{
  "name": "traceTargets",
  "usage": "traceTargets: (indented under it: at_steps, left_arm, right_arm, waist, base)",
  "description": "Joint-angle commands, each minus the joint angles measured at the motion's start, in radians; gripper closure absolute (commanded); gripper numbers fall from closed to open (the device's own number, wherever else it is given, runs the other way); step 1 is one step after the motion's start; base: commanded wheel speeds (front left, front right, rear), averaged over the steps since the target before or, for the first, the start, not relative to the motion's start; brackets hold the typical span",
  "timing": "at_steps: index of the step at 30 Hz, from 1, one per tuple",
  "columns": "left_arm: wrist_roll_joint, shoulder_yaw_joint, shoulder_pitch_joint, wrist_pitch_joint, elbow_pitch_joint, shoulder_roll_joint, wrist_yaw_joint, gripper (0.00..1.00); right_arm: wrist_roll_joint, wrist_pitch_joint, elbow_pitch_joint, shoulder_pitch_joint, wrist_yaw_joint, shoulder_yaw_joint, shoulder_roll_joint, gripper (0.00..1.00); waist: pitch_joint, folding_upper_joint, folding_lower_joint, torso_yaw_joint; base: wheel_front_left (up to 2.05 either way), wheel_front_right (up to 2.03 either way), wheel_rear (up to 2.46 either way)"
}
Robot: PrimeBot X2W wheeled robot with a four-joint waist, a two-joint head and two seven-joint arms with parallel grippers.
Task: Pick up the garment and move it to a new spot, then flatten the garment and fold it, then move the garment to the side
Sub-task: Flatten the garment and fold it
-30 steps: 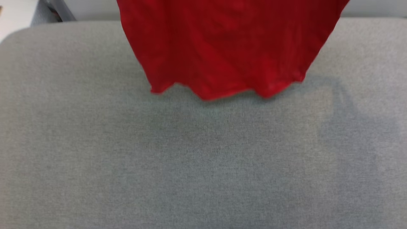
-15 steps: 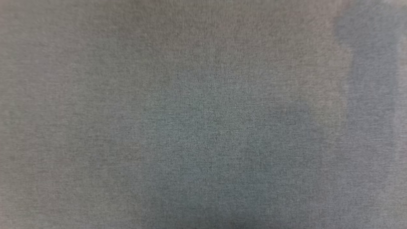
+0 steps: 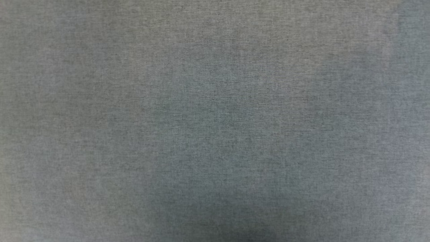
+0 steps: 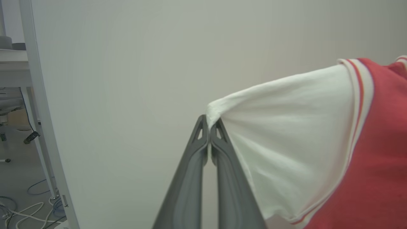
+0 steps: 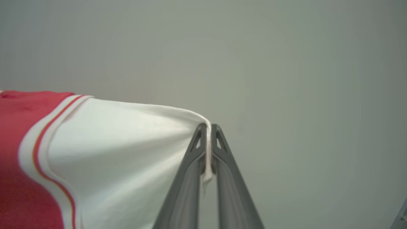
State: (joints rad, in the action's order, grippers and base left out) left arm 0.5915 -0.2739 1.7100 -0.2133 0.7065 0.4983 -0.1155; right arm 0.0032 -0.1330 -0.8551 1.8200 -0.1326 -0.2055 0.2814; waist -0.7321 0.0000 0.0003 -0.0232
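Grey woven cloth on the counter is what your head camera is looking at, with a soft dark shadow low in the middle.

Quick count for you: one red jersey, two white sleeves, two grippers, two dark fingers on each.

Your left gripper has its fingers pressed together on the bunched tip of one sleeve. From there the cloth fans out to the right of that view, to the red-white striped trim and the red body.

Same deal on your right gripper. Its fingers are pinching a thin fold of the other sleeve, and the cloth runs left to the trim and the red.

Both sleeves look pulled taut in front of a plain pale wall. Your left wrist view also catches one white post and some loose cables on the floor.

A second ago the head view had the jersey's red hem hanging at the top, with the counter's far edge and a strip of wall behind it. Now it sees the grey weave from closer in. The whole picture shifted, so it's your head camera that moved.
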Motion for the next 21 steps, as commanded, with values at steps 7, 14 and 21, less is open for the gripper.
traceTargets:
  at_steps: [7,14,21]
  left_arm:
    - [0.046,-0.035,-0.155,-0.039,0.048,-0.042,-0.013,1.0]
    - [0.106,-0.083,-0.398,-0.047,0.002,-0.068,-0.015,1.0]
    - [0.143,-0.083,-0.684,-0.048,-0.099,-0.075,-0.015,1.0]
  right_arm:
    - [0.033,-0.057,-0.095,-0.12,0.002,0.022,0.007,1.0]
    - [0.126,-0.087,-0.133,-0.319,0.002,0.093,0.024,1.0]
    - [0.261,-0.09,-0.122,-0.58,0.002,0.18,0.035,1.0]
  waist:
    - [0.035,0.0,-0.0003,-0.023]
    - [0.129,0.0,-0.0003,-0.03]
    - [0.266,0.0,-0.0003,-0.023]
  base:
    - [0.0,0.0,0.0]
    - [0.0,0.0,0.0]
    - [0.0,0.0,0.0]
